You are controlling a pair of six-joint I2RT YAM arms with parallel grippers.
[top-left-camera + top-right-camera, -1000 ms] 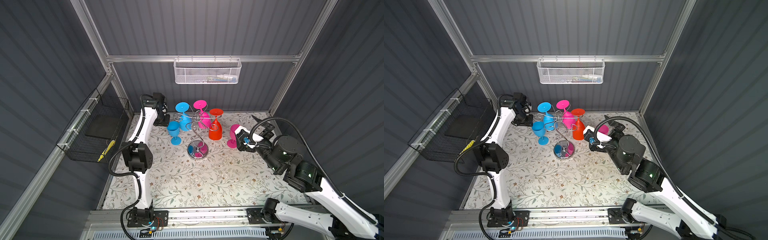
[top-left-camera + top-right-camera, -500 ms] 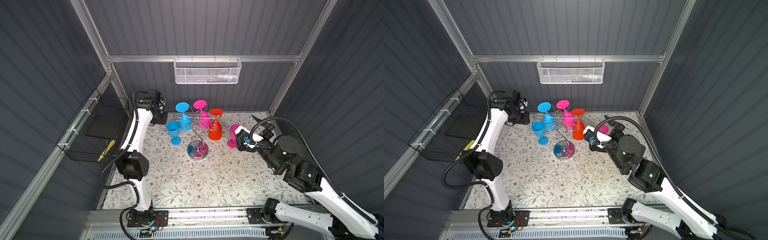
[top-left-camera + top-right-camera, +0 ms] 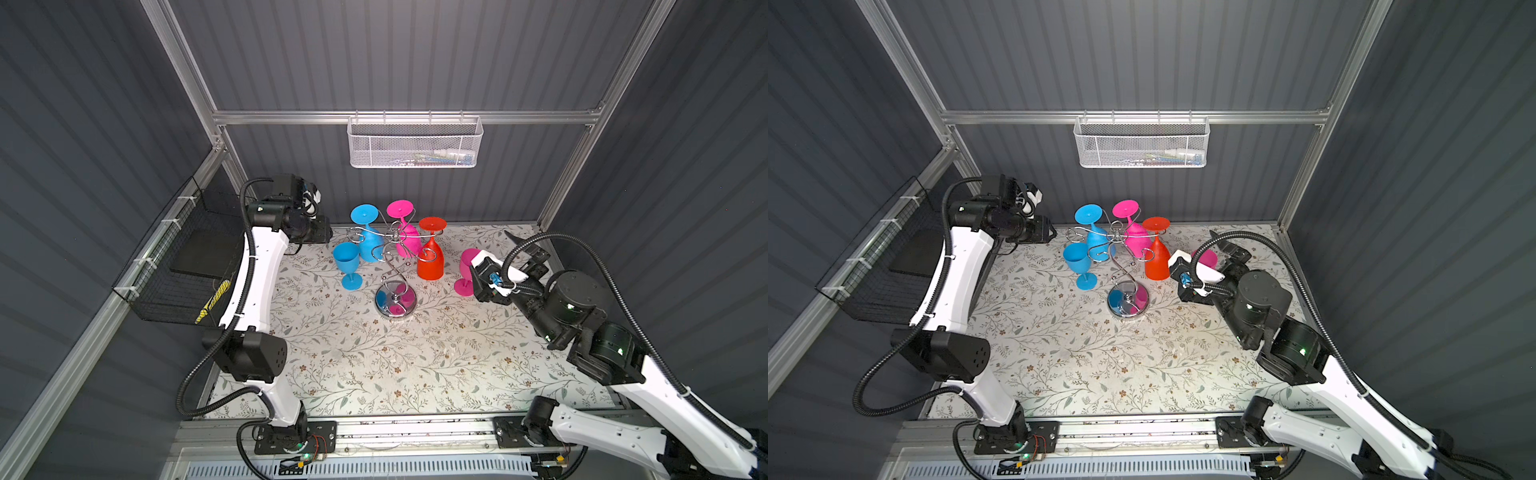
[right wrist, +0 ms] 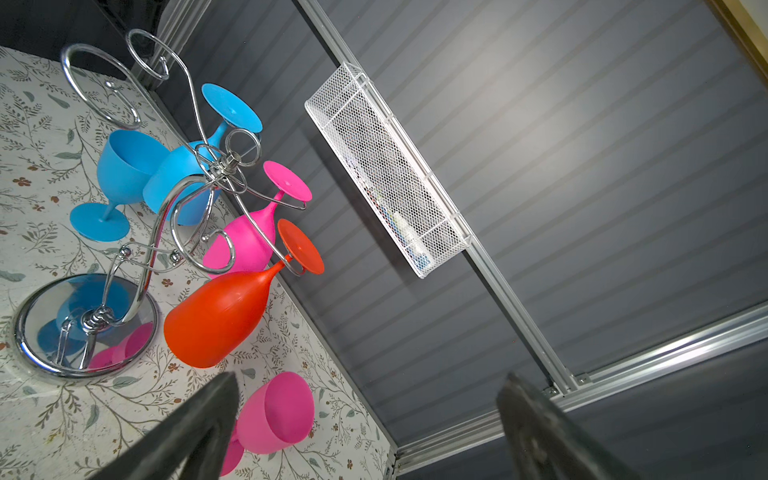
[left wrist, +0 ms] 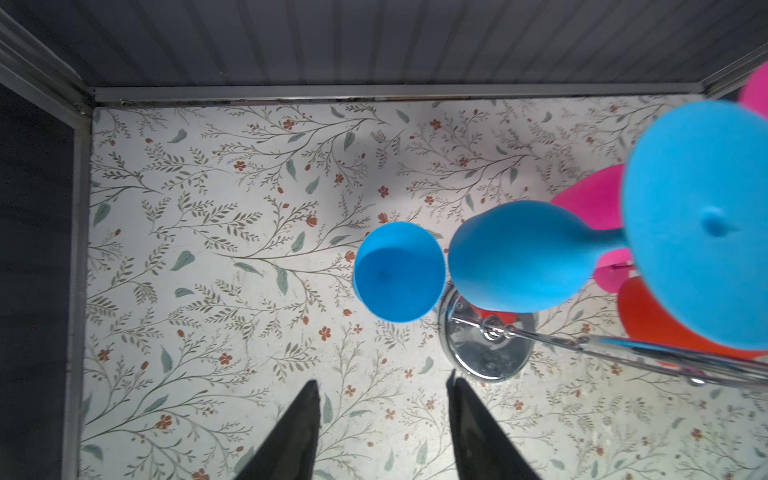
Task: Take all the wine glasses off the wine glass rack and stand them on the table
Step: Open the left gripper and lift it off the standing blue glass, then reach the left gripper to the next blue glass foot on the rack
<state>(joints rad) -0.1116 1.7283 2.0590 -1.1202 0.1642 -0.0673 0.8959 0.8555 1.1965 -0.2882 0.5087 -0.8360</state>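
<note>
The chrome wine glass rack [image 3: 395,300] [image 3: 1128,302] stands mid-table at the back. Three wine glasses hang upside down from its arms: blue [image 3: 370,246], pink [image 3: 405,241] and red [image 3: 431,262] [image 4: 220,311]. A blue glass [image 3: 347,262] [image 5: 397,272] stands upright on the table left of the rack. A pink glass [image 3: 466,268] [image 4: 278,409] stands upright to its right. My left gripper [image 5: 383,379] hovers high, left of the rack, open and empty. My right gripper [image 4: 370,376] is open beside the standing pink glass, touching nothing.
A white mesh basket [image 3: 415,143] hangs on the back wall above the rack. A black wire basket [image 3: 178,266] is fixed to the left wall. The floral table mat [image 3: 374,365] stretches toward the front rail.
The left arm's elbow has swung down and forward while its wrist rose slightly, and its jaws have widened. The right arm and all glasses have stayed put.
</note>
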